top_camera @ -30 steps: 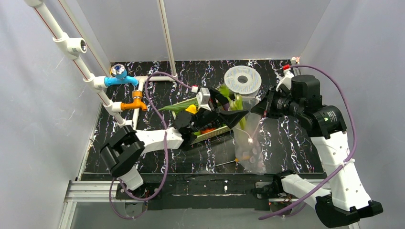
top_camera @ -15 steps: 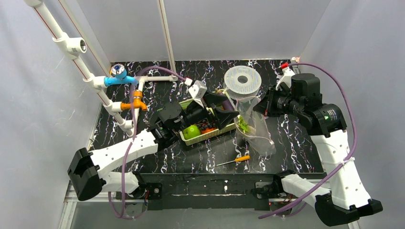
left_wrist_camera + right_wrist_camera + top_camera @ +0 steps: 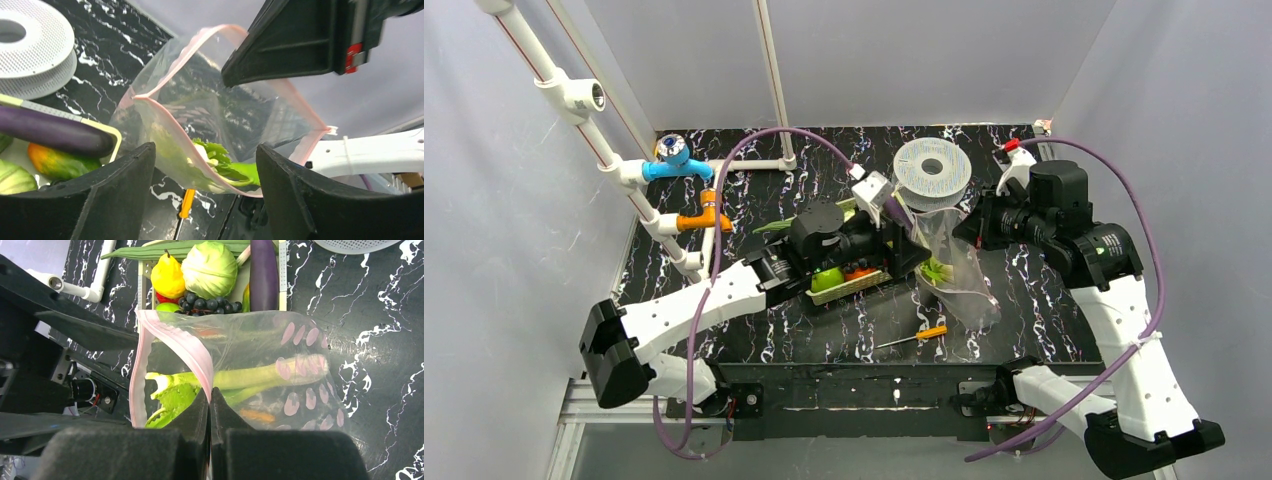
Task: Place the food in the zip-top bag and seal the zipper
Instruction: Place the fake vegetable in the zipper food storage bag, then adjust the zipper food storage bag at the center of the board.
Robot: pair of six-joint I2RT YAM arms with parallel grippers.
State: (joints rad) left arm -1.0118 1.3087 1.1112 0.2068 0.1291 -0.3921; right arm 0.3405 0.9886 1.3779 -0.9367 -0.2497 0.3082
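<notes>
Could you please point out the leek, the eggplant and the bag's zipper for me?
leek (image 3: 250, 376): right wrist view, middle of the pale stalk.
eggplant (image 3: 263, 275): right wrist view, middle of its purple body.
zipper (image 3: 175, 337): right wrist view, midway along the pink strip.

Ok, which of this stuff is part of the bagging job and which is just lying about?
Job: bag, zipper, leek inside it, right gripper pinching the bag, left gripper.
Lying about: cabbage, eggplant, grapes, spool, screwdriver, pipes.
</notes>
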